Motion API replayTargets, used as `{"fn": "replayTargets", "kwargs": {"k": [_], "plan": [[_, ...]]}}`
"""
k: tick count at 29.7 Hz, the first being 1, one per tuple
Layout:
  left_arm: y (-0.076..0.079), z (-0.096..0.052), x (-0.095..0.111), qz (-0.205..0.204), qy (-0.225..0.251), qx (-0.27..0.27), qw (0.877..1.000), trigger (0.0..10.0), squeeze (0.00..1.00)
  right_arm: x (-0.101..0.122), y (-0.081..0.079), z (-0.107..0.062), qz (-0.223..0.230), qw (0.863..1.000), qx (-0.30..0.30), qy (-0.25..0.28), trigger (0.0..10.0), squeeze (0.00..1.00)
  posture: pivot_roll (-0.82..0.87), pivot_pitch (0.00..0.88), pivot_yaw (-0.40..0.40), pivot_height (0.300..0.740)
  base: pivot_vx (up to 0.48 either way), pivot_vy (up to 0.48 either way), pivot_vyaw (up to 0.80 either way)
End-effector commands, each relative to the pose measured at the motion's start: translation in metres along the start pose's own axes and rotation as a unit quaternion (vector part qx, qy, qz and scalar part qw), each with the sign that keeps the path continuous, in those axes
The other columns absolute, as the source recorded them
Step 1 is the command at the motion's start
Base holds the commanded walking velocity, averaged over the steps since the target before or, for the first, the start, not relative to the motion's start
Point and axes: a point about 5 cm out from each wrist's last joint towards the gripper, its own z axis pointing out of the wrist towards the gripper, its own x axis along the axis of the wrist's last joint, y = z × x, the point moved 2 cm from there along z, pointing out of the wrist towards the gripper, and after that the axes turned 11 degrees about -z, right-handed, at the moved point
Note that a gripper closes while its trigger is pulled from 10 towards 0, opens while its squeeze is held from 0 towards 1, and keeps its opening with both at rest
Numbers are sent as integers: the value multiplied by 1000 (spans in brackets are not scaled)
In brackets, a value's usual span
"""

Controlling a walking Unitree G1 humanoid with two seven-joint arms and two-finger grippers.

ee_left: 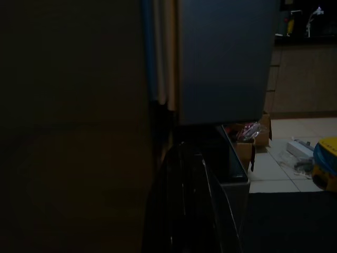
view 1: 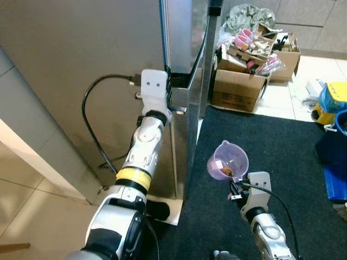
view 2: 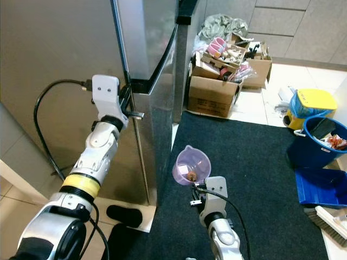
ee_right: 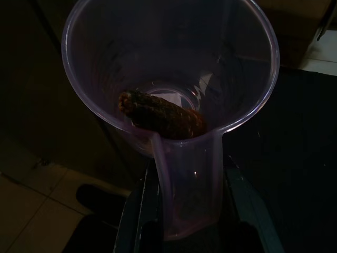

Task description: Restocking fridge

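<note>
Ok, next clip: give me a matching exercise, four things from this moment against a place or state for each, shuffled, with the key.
Things:
1. purple measuring cup
2. left claw
3. cardboard box
4. blue bucket

Places or states:
A. on the tile floor beyond the dark mat, full of clutter
B. at the edge of the fridge door
C. held by its handle in the right claw, something brown inside
D. beside the mat on the robot's right

Pairs: 1-C, 2-B, 3-A, 4-D
</note>
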Motion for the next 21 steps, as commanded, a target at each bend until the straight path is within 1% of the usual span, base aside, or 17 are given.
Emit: {"fn": "replayTargets", "kwargs": {"k": [1,6,8,14,17,21], "plan": [[-6,1,-2,20,-8,3,1000,10000,0,5,5,1,2,1000,-9,13,10000,0,-73,60,15,740,0,0,0],[-7,5,-1,28,-12,6,1000,10000,0,4,6,0,2,1000,-10,13,10000,0,-76,59,16,740,0,0,0],[-9,8,1,39,-12,12,999,10000,0,4,6,0,2,1000,-11,13,10000,0,-79,59,19,740,0,0,0],[-19,11,5,51,-6,34,998,10000,0,4,6,-1,4,1000,-14,14,10000,0,-82,58,23,740,0,0,0],[-24,11,2,56,-14,36,998,10000,0,3,6,-1,4,1000,-14,14,10000,0,-78,56,20,740,0,0,0],[-24,10,-3,58,-26,35,997,10000,0,4,7,0,3,1000,-12,14,10000,0,-77,56,20,740,0,0,0]]}}
